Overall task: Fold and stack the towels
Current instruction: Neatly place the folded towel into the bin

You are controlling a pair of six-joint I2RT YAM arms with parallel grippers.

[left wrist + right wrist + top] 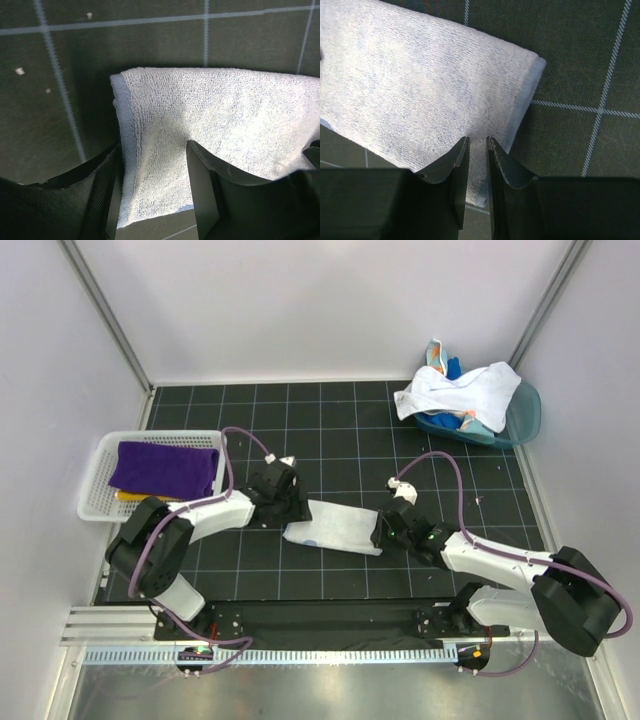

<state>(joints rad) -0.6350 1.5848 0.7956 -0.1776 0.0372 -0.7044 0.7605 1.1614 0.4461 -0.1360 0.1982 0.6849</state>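
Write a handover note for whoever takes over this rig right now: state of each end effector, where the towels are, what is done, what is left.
Left end effector: fingers apart astride the pale towel at its left end; grip unclear.
Right end effector: nearly shut, over that towel's right end.
The pale towel lies as a folded strip on the mat between the arms.
Done: purple towel folded in the white basket, a yellow one beneath it.
Left: finish this fold and stack it, then the heap of towels in the teal tub, far right.
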